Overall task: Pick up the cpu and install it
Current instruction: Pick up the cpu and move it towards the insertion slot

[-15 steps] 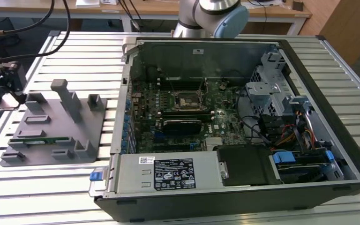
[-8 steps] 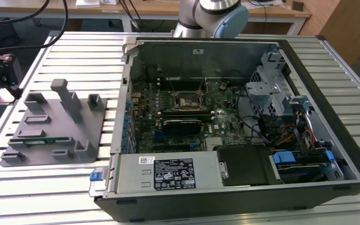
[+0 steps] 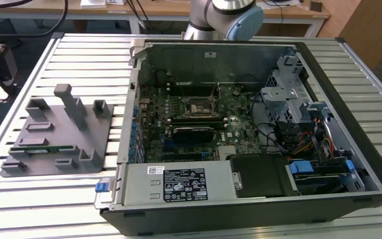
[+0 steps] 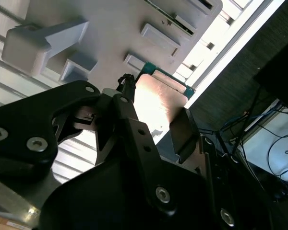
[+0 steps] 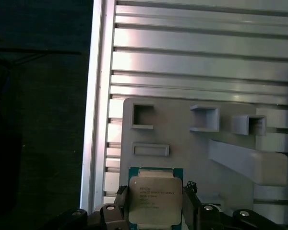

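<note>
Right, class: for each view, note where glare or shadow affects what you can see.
Second wrist view: glare washes out the cpu's metal top. First wrist view: bright reflections streak the slatted table, while the cpu is evenly lit. Exterior view: the computer case shades its motherboard.

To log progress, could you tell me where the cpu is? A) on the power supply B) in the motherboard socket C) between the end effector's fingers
C: in both wrist views the cpu sits in the end effector, fingers on either side, the grey fixture plate behind it.
</note>
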Action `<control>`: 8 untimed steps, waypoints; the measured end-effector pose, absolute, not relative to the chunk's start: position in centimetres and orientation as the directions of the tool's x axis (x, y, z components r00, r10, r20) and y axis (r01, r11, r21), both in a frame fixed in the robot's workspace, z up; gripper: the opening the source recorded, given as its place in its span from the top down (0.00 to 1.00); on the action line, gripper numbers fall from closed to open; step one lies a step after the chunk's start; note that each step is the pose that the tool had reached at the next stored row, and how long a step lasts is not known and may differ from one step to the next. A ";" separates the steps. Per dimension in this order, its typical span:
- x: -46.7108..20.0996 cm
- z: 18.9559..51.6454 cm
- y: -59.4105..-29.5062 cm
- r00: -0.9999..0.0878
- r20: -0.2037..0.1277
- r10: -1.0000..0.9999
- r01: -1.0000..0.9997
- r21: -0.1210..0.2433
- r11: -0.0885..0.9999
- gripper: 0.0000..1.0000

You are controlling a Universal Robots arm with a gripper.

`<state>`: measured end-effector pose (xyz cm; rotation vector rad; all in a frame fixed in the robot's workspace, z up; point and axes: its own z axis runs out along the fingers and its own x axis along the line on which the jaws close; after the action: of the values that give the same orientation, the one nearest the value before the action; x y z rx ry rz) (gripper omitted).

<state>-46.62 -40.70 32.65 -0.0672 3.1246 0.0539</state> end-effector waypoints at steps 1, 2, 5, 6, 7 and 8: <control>-46.6 33.0 -40.7 -0.999 -0.017 -0.043 -0.043 0.034 0.998 0.46; -46.6 33.3 -40.7 -0.999 -0.017 -0.043 -0.043 0.034 0.998 0.46; -46.6 34.3 -40.6 -0.999 -0.017 -0.043 -0.043 0.034 0.998 0.46; -46.6 34.6 -40.5 -0.999 -0.017 -0.043 -0.043 0.034 0.998 0.46; -46.6 34.9 -40.5 -0.999 -0.017 -0.043 -0.043 0.034 0.998 0.46; -46.6 35.2 -40.5 -0.999 -0.017 -0.043 -0.043 0.034 0.998 0.46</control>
<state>-46.62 -40.47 35.22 -0.0671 3.1245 0.0539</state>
